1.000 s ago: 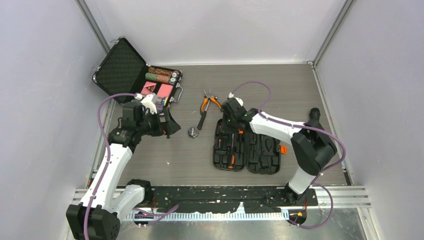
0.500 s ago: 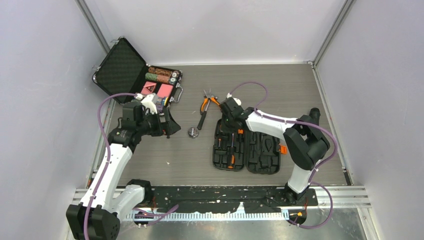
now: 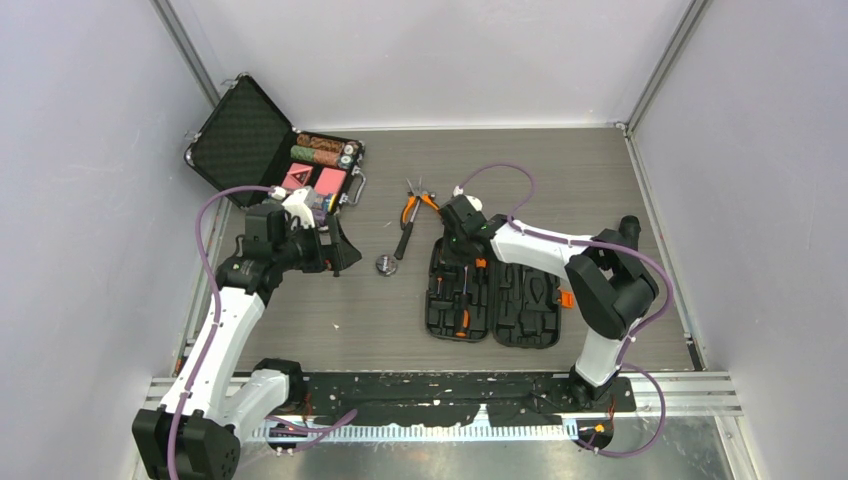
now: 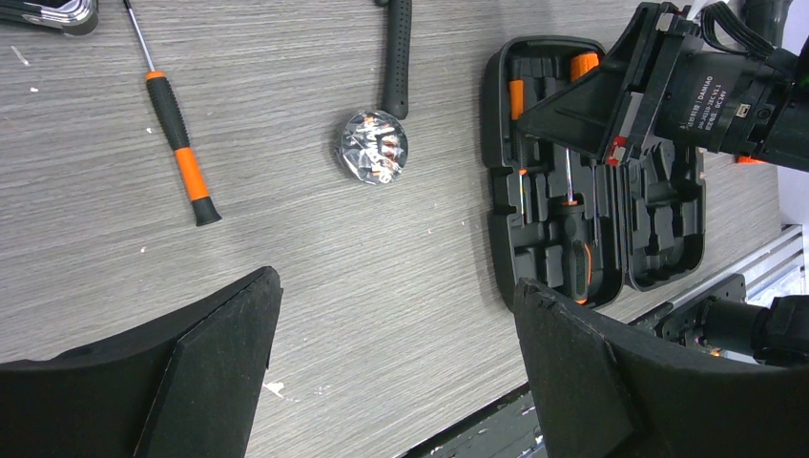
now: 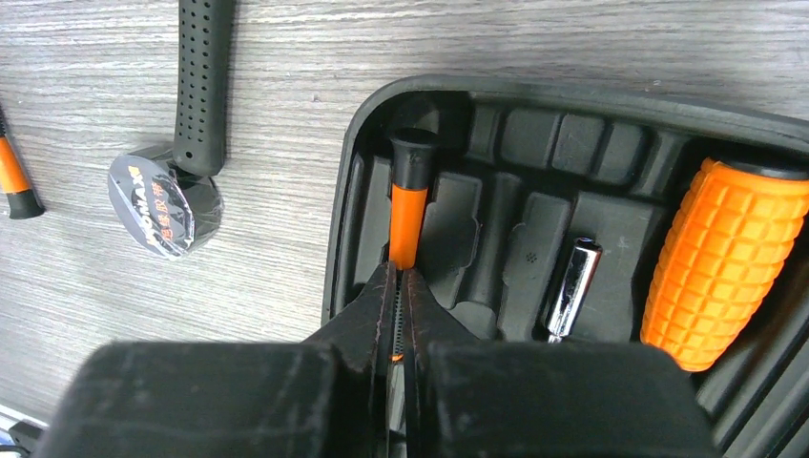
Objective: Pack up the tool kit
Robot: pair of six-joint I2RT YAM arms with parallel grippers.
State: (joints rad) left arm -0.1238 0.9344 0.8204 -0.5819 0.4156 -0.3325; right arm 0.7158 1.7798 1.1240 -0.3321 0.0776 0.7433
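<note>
Seating the small screwdriver (image 5: 408, 215) in a corner slot of the open case (image 3: 530, 310) on the table (image 3: 330, 310) looks like your step, right gripper (image 5: 399, 286) tips pressed together on its handle, left gripper (image 4: 396, 286) spread wide and empty; next, lift clear and fetch the loose screwdriver (image 4: 176, 143).

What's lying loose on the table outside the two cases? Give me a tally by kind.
Orange-and-black screwdriver: 1
Orange-handled pliers: 1
Black-handled tool: 1
Round silvery item: 1
Black torch-like item: 1
Total: 5
</note>
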